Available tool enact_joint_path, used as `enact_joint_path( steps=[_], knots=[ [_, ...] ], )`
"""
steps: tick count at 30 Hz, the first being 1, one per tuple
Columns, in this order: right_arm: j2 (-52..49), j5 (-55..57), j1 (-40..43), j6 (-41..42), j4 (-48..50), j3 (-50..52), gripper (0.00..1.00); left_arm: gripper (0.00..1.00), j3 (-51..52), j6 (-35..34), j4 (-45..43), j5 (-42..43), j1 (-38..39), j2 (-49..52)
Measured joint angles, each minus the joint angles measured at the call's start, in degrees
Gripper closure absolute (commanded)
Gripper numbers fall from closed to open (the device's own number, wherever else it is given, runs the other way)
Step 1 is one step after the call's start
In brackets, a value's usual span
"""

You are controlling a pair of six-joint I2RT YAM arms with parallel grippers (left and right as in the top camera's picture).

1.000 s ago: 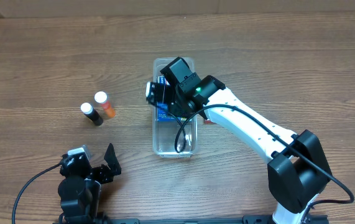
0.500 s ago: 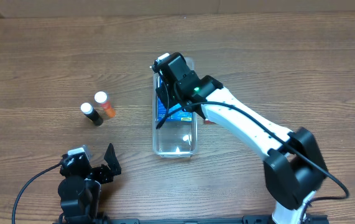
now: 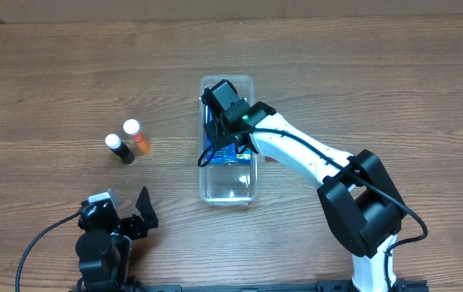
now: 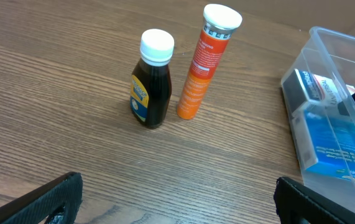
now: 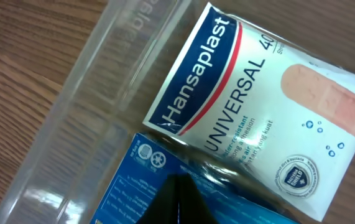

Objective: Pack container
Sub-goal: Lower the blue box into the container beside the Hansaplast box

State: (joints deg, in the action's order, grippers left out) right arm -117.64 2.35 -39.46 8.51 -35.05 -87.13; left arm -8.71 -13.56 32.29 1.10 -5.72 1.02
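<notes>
Mid-table, the container (image 3: 229, 186): clear plastic, long and narrow, with rounded corners and a rim. Holds a Hansaplast box (image 5: 258, 118) against a blue box (image 5: 137, 186). Right gripper (image 3: 219, 113) down inside, spread impossible to tell. Left gripper (image 3: 122, 200) wide apart, empty. Well left of the container, a dark bottle (image 4: 150, 87) and an orange tube (image 4: 205, 62), both upright.

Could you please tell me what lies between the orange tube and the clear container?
Nothing: only bare table separates the orange tube from the container, seen plainly in the left wrist view and overhead.
</notes>
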Motion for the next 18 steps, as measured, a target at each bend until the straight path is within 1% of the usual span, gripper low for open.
enact_joint_path(
  steps=[3,5,8,12,15,18],
  knots=[
    [0.07,0.00,0.00,0.04,-0.48,-0.11,0.96,0.00,0.00,0.02,0.00,0.00,0.00,0.00],
    [0.52,-0.02,0.00,0.02,-2.45,-0.35,0.96,0.00,0.00,0.00,0.00,0.00,0.00,0.00],
    [2.67,-0.33,0.00,0.24,-7.06,-0.42,0.96,0.00,0.00,0.00,-0.02,0.00,0.00,0.00],
    [5.88,-4.04,0.00,2.56,-13.16,-1.27,0.96,0.00,0.00,0.00,0.00,0.00,0.00,0.00],
    [6.05,-8.52,0.00,4.39,-14.34,-1.25,0.96,0.00,0.00,0.00,0.00,0.00,0.00,0.00],
    [6.05,-12.59,-0.02,6.34,-12.33,-0.11,0.96,0.00,0.00,0.00,0.00,0.00,0.00,0.00]
  ],
)
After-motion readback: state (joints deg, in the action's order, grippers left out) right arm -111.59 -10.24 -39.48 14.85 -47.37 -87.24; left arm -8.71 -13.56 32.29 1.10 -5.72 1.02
